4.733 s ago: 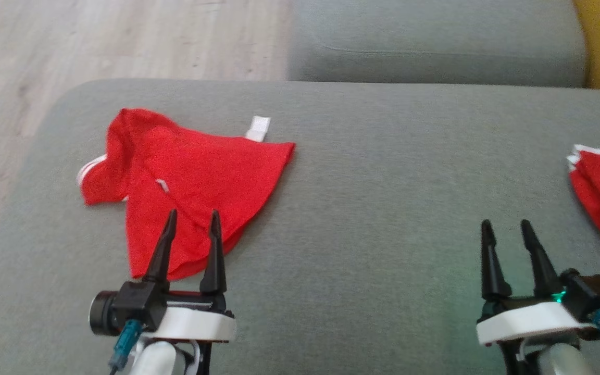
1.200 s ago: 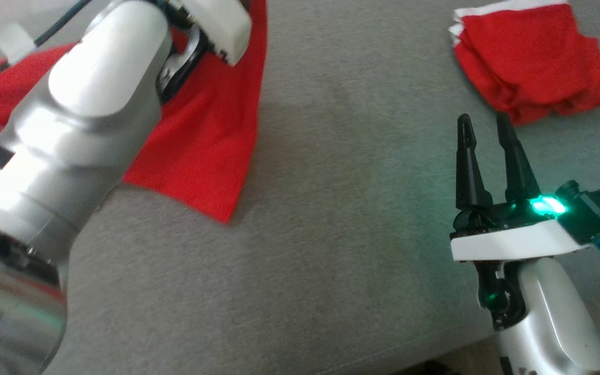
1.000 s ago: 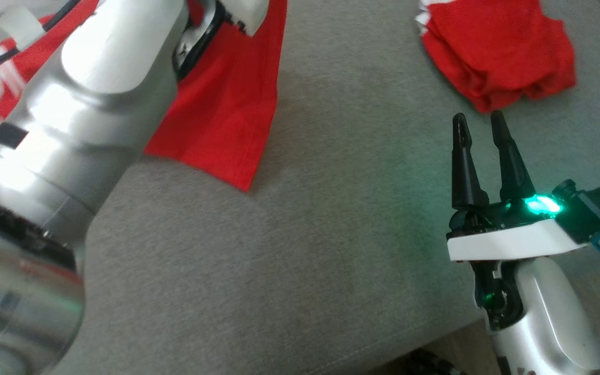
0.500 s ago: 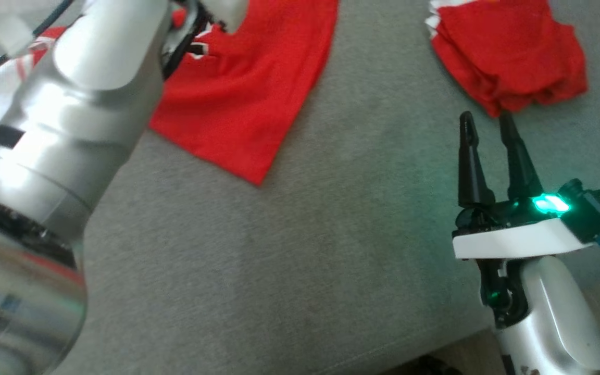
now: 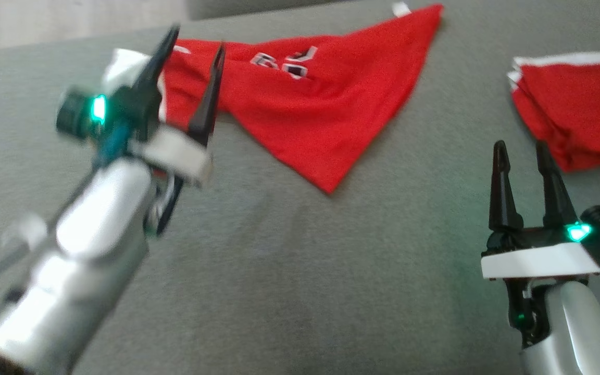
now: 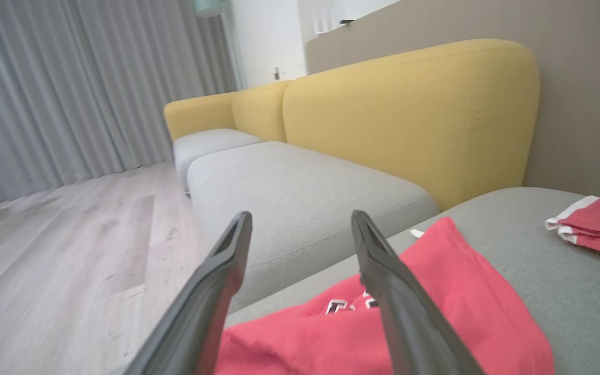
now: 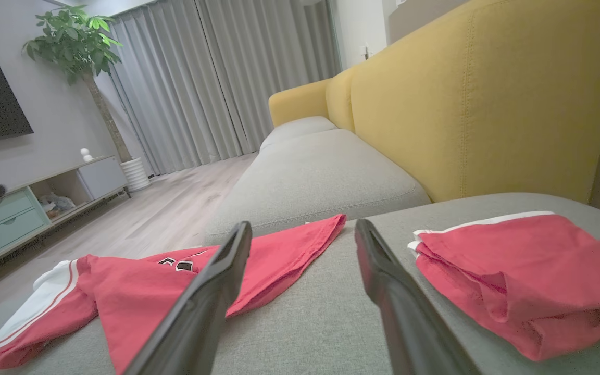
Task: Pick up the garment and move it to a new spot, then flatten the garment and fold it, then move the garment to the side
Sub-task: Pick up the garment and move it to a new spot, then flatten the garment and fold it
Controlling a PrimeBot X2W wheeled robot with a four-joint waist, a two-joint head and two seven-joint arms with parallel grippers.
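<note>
the left gripper (image 5: 196, 41) hangs at 10 o'clock with its two fingers spread wide and nothing between them, just over the white-trimmed end of the garment. the right gripper (image 5: 520, 147) sits at 4 o'clock, equally wide and empty. the grey sofa seat (image 5: 279, 260) carries everything. the red garment (image 5: 326, 109) lies on it toward 12 o'clock, creased and part doubled over, with one corner pointing to 6 o'clock. a folded red pile (image 5: 581, 120) rests apart at 3 o'clock. the placing looks done and flattening comes next. it should go best if each gripper pinches one layer only, the left at the trimmed end and the right near the white label (image 5: 400, 8), and both then draw outward, low over the seat and clear of the pile.
</note>
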